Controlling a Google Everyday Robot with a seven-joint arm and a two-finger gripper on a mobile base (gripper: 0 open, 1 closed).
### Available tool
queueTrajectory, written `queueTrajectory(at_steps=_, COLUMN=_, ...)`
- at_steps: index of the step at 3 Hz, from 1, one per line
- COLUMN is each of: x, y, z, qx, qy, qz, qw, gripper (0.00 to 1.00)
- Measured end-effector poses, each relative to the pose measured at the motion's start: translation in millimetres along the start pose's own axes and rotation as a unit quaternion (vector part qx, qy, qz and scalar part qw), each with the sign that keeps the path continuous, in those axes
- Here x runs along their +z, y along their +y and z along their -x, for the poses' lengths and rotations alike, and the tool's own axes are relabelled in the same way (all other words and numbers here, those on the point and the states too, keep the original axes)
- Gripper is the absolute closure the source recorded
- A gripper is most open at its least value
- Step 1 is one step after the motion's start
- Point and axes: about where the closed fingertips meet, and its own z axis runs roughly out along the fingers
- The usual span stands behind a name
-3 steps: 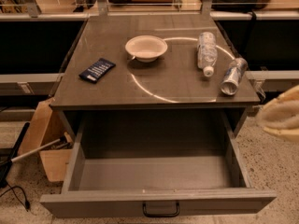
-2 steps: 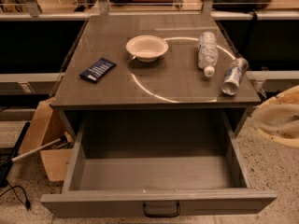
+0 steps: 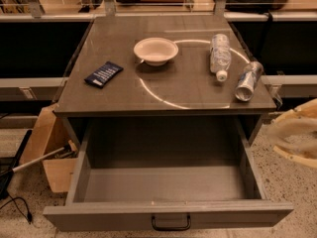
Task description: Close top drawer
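The hand [image 3: 294,133] hangs at the right edge of the view, a pale blurred shape beside the table's [image 3: 188,90] front right corner and above the tabletop's height; whether it is released or clenched I cannot tell, and it appears to hold nothing

Risks, as I judge them: the hand sits off to the side of the top drawer [image 3: 163,185] rather than in front of it. A push begun from here could land on the right side wall or the right end of the front panel, skewing the box on its runners so it jams or closes only partway. If the hand dips inside the open box, it could be trapped as the drawer slides in. A hard shove could jolt the table and set the lying water bottle [image 3: 220,56] or the can [image 3: 247,81] near the right edge rolling off

The top drawer is pulled fully out and looks empty. Its front panel, with the black handle [image 3: 171,223], lies to the left of the hand and lower in the view, well apart from it, while the right side wall is the nearest part, just beside the hand and seemingly not touching
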Motion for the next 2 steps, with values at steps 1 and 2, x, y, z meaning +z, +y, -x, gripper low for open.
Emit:
queueTrajectory(at_steps=1, x=-4.1, y=12.0, z=3.0, qx=0.003, qy=-0.011, qz=0.012, qw=0.9999, gripper=1.0)
queueTrajectory(at_steps=2, x=-4.9, y=16.3, z=3.0, qx=0.002, qy=-0.013, qz=0.016, qw=0.9998, gripper=1.0)
